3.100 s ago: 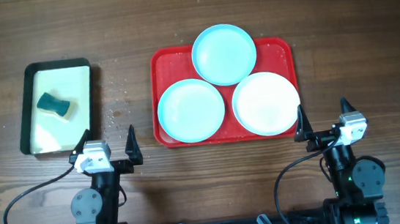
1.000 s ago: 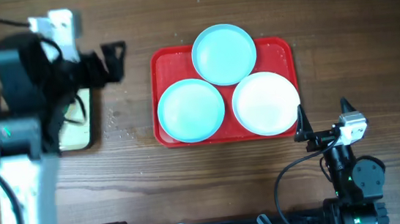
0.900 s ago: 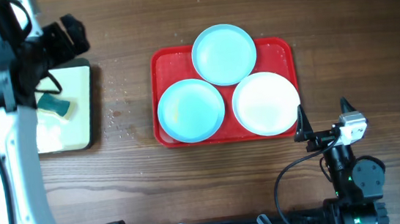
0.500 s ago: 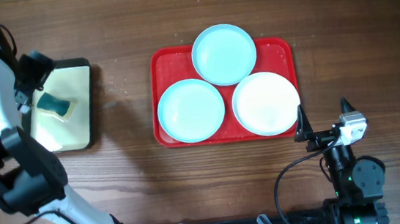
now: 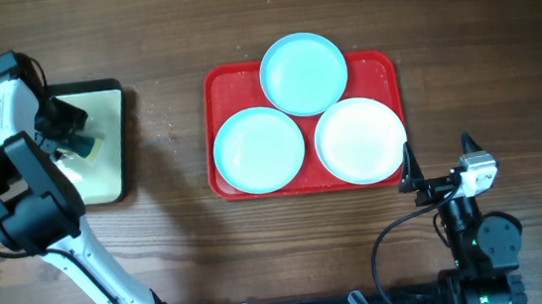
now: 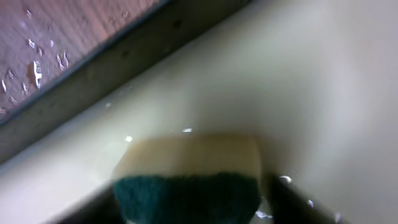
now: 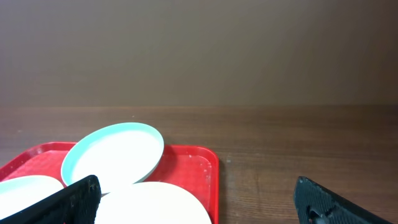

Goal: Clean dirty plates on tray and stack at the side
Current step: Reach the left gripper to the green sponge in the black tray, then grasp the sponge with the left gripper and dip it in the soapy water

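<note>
Three plates lie on the red tray: a light-blue plate at the back, a second light-blue plate at front left, a white plate at front right. My left gripper is far from them, down in the small black-rimmed tray. In the left wrist view it is open, with a dark finger on either side of a yellow-and-green sponge. My right gripper is open and empty just off the red tray's front right corner. The right wrist view shows the back plate, the white plate and the tray.
The black-rimmed tray with a pale wet inside sits at the left of the table; its dark rim shows in the left wrist view. Small specks and droplets lie on the wood between the two trays.
My left arm has swung from its parked spot at the front out to the black-rimmed tray and come down over the sponge. The right arm and the plates have not moved.
</note>
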### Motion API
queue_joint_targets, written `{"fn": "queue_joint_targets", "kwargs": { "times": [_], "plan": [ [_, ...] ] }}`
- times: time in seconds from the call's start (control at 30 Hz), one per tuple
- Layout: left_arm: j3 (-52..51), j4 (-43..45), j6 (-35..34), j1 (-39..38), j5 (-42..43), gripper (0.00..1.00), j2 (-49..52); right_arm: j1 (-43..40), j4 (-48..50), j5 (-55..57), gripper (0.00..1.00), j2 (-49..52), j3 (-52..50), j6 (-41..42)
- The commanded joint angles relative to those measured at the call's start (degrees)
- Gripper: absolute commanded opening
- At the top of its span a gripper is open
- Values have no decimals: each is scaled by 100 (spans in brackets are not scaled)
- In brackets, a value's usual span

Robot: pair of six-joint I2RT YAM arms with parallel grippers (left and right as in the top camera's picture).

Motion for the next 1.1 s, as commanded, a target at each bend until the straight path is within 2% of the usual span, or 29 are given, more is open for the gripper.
{"fn": "queue_joint_targets", "kwargs": {
  "times": [0.0,0.07,0.1,0.13,0.17,0.37,0.43,0.47,0.53,0.57,0.6,0.67,0.7,0.73,0.77,0.87,1.0,1.03,1.07],
  "plan": [
    [57,98,28,22,-136,4,190,28,20,20,99,-31,-7,-59],
    [57,98,31,22,-136,4,190,28,20,20,100,-31,-7,-61],
    [57,94,31,22,-136,9,190,28,20,20,100,-31,-7,-59],
    [57,76,28,22,-131,52,190,28,20,20,100,-31,-7,-61],
    [57,33,31,22,-61,100,190,28,20,20,100,-31,-7,-59],
    [57,-450,28,22,1294,100,190,28,20,20,100,-31,-7,-57],
    [57,-579,31,22,1565,92,190,28,20,20,100,-31,-7,-59],
    [57,-629,31,22,1582,79,190,28,20,20,100,-31,-7,-59],
    [57,-678,31,22,1578,41,190,28,20,20,100,-31,-7,-59],
    [57,-675,31,22,1576,6,190,28,20,20,100,-31,-7,-61],
    [57,-667,28,22,1576,4,190,28,20,20,100,-31,-7,-59],
    [57,-608,28,22,1458,4,190,28,20,20,100,-31,-7,-59],
    [57,-584,28,22,1292,30,190,28,20,20,100,-31,-7,-59],
    [57,-535,31,22,1119,88,190,28,20,20,100,-31,-7,-61],
    [57,-470,31,22,925,100,190,28,20,20,100,-31,-7,-61],
    [57,-278,31,22,251,100,190,28,20,20,100,-31,-7,-59],
    [57,-33,31,22,28,100,190,28,20,20,100,-31,-7,-59],
    [57,24,31,22,28,95,190,28,20,20,100,-31,-7,-59],
    [57,94,31,22,31,82,190,28,20,20,100,-31,-7,-59]
  ]
}}
